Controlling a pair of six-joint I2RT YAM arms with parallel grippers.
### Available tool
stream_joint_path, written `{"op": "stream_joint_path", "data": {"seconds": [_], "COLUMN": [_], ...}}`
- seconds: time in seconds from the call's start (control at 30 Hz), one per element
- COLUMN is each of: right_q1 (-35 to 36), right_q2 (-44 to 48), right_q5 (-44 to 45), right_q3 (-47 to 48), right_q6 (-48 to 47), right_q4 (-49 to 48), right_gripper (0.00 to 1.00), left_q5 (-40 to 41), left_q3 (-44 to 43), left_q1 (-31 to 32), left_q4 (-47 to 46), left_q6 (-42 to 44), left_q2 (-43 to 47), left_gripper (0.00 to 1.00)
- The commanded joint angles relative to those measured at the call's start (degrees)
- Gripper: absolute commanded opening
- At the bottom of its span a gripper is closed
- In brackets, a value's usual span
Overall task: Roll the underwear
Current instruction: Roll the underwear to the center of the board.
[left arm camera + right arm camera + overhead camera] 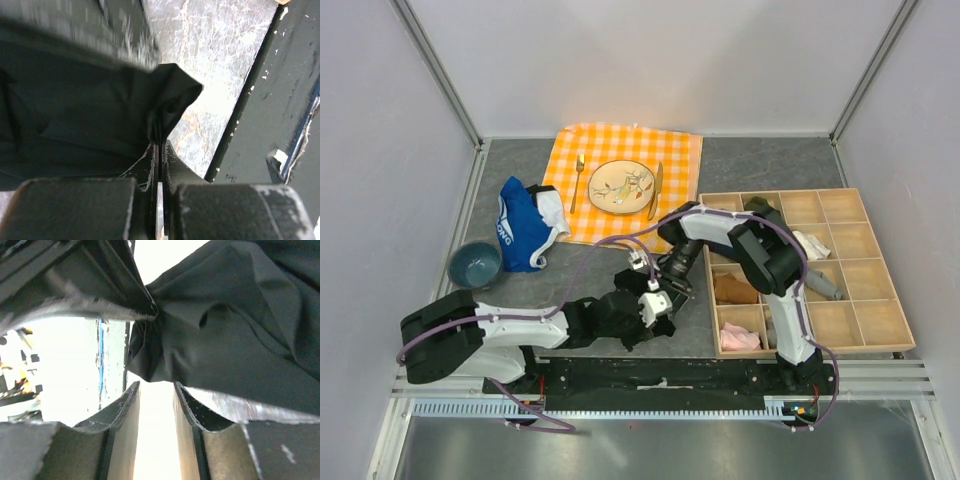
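While the left end effector [160, 147] is pressing its jaws together with no gap between them, it is pinching a raised fold of the underwear [75, 115]. The black cloth is bunching up just beyond the tips and spreading away to the left in the left wrist view. The right end effector [156, 385] is standing narrowly parted. Bright space is showing between its two fingers [127, 405], and nothing is sitting between them. The underwear [225, 340] is hanging just past those tips, not gripped by them, while the left arm's jaws are clamping the same bunch at the upper left of the right wrist view. From above, both end effectors are meeting near the middle of the grey counter [570, 280], close to its near edge. There the dark cloth is hard to separate from the dark arm parts. The black base rail [270, 100] is running just beside the pinched fold. The wooden tray [880, 335] is lying just to the right of the right end effector. Bare counter is opening to the left, towards the bowl [475, 265] and the blue garment [525, 225].
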State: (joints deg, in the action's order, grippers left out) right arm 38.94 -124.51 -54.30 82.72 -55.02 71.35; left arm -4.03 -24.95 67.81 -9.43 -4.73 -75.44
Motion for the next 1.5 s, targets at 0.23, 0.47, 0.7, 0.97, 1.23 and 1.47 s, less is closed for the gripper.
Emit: {"op": "stream_joint_path", "data": {"seconds": [0.23,0.47,0.7,0.97,1.23,1.47], "right_q1": [-5.2,0.3,13.0,19.0,21.4,21.5], "right_q2": [16.4,32.3,43.5,41.1,36.2,32.7], "right_q5": [1.1,0.3,11.6,22.6,29.7,32.6], "right_q3": [-4.3,-19.8,-32.5,-36.3,-36.2,-36.5], "right_q6": [-1.0,-16.7,-14.4,-9.1,-7.0,-7.2], "right_q4": [-8.6,-16.3,-38.3,-49.0,-53.1,-53.1], "right_gripper": [0.41,0.45,0.51,0.50,0.50,0.47], "left_q5": [-24.9,-33.8,-37.8,-41.6,-42.1,-41.6], "left_q3": [9.8,7.6,4.2,1.0,0.3,1.3], "left_q1": [-16.0,-23.9,-27.5,-28.9,-29.3,-30.3], "left_q4": [-12.7,-16.1,-13.6,-12.3,-12.2,-13.9], "left_q6": [-19.3,-28.0,-31.5,-32.3,-32.2,-33.8], "left_q2": [3.4,-5.7,-11.9,-17.9,-18.4,-17.1], "left_gripper": [0.02,0.02,0.02,0.02,0.02,0.02]}}
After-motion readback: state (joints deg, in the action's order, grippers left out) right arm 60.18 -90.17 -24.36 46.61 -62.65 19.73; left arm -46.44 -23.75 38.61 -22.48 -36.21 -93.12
